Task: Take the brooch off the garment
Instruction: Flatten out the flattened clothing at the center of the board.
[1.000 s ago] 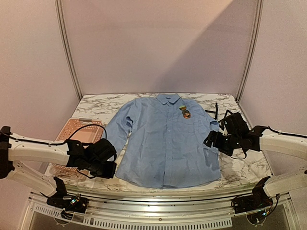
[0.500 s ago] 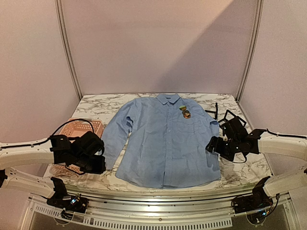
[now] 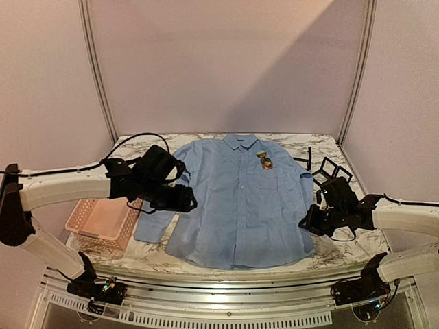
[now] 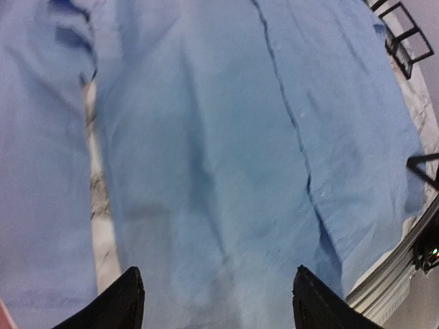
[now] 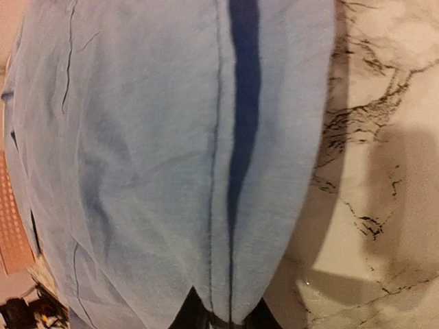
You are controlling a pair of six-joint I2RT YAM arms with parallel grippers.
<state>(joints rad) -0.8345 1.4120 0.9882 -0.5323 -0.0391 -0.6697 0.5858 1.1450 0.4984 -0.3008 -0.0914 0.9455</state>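
Note:
The garment (image 3: 233, 205), a light blue buttoned shirt, lies spread flat on the marble table. The brooch (image 3: 265, 162), small and dark with gold, is pinned on its chest below the collar; neither wrist view shows it. My left gripper (image 3: 182, 203) hovers open over the shirt's left side, and in the left wrist view its fingers (image 4: 129, 301) stand wide apart above the blue fabric (image 4: 226, 171), holding nothing. My right gripper (image 3: 306, 223) is at the right sleeve's edge, its jaws shut on a fold of the sleeve (image 5: 233, 205).
A pink plastic basket (image 3: 103, 219) stands at the table's left, under my left arm. Black wire frames (image 3: 329, 168) lie at the back right, beyond the right sleeve. Bare marble (image 5: 384, 171) lies right of the sleeve. The table's metal front rail (image 4: 391, 281) runs close to the shirt's hem.
My left arm swung from beside the basket up over the shirt, and its gripper opened. My right gripper shifted slightly nearer and closed on the sleeve edge.

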